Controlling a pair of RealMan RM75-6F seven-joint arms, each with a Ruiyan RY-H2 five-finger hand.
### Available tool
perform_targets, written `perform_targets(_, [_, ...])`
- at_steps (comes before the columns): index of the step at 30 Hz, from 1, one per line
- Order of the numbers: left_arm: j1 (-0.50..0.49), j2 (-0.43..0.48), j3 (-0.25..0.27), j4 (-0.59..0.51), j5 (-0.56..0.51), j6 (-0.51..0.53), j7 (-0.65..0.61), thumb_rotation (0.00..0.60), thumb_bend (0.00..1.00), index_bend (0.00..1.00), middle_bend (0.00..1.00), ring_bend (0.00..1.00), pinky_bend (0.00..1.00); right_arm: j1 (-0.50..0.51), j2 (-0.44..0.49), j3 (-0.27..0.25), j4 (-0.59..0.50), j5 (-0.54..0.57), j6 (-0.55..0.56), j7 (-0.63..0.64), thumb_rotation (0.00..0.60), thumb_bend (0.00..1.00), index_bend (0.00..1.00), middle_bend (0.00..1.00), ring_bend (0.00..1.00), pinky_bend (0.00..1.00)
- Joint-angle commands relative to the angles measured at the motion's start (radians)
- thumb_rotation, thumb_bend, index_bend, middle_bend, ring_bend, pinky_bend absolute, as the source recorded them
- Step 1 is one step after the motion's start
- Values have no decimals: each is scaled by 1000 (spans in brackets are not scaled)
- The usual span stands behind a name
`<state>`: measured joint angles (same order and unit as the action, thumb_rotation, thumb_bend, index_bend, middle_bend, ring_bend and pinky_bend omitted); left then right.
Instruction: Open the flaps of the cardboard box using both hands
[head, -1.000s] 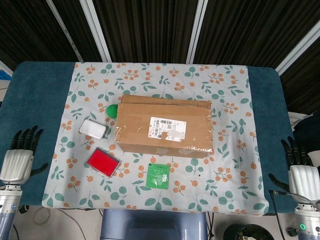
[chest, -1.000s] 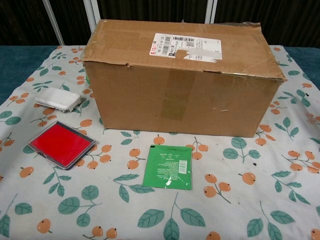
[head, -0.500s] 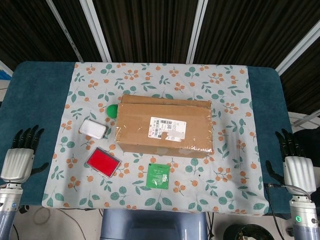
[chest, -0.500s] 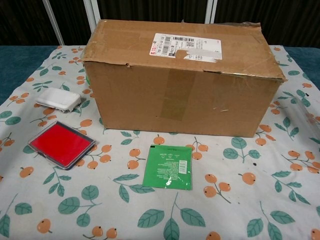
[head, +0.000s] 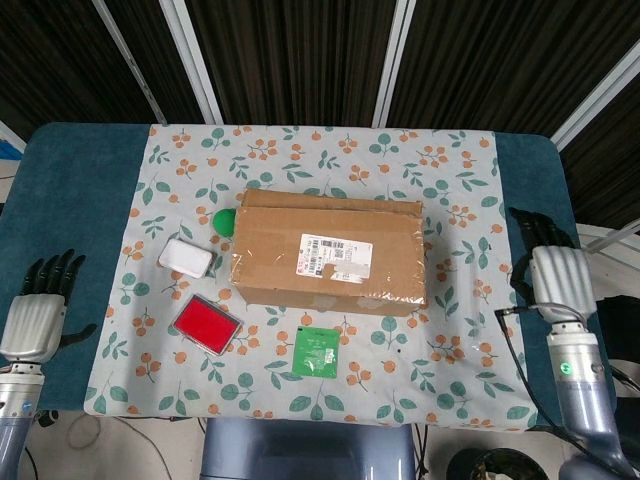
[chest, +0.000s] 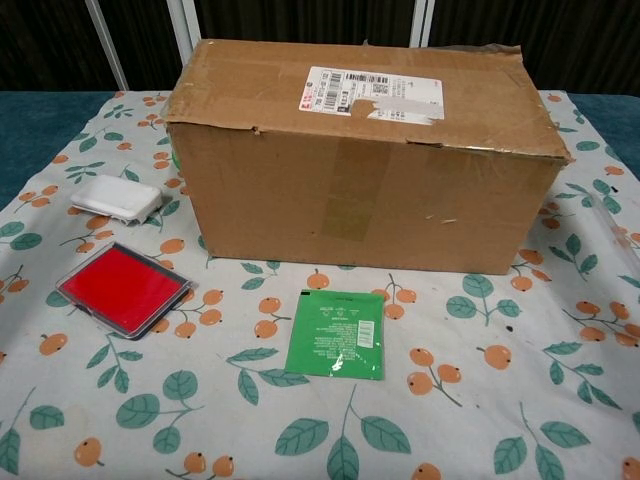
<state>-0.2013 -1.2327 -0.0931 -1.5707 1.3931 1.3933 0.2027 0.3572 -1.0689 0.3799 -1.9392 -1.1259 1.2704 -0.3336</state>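
Note:
A brown cardboard box (head: 330, 252) (chest: 360, 150) lies in the middle of the floral cloth, its top flaps down and a white shipping label on top. My left hand (head: 38, 310) hovers over the blue table edge at the far left, well away from the box, fingers spread and empty. My right hand (head: 556, 272) is at the right edge of the table, level with the box and a short way right of it, fingers partly curled and empty. Neither hand shows in the chest view.
Left of the box lie a white pad (head: 186, 258) (chest: 116, 198) and a red tray (head: 206, 323) (chest: 123, 287). A green packet (head: 316, 351) (chest: 336, 333) lies in front of the box. A green round thing (head: 225, 221) peeks out behind the box's left corner. A cable (head: 520, 350) trails from the right arm.
My right hand has moved up and forward along the table's right edge, from the near corner to level with the box. The left hand and the box have stayed put.

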Motion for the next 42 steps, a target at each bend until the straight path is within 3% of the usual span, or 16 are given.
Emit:
perform_targets(1, [-2,2,-3,-4,-8,-6,-2,600,25,0,0,0,0,135,-32,71,48,141,-113,-69,600,1000,278,316,270,320])
perform_targets(10, [-8,6,-4,-11,-15,-21,-22,600,38,0,0,0,0,344,-141,94,207,361,-240,-149,600,1000,313,352,315,369])
perform_targets(16, [-10,7,-6,-4,-15,-21,-36,600,38,0,0,0,0,429,-204,93,276,473,-267,-162,600,1000,324,365,335,370])
perform_targets(32, [-14,10,-9,-5,-33,-33,-45,600,38,0,0,0,0,505,-246,36,299,546,-259,-171,600,1000,383,444,419,373])
perform_targets(42, [-15,11,-10,-12,-42,-37,-50,600,38,0,0,0,0,520,-240,29,263,552,-241,-157,600,1000,484,573,551,496])
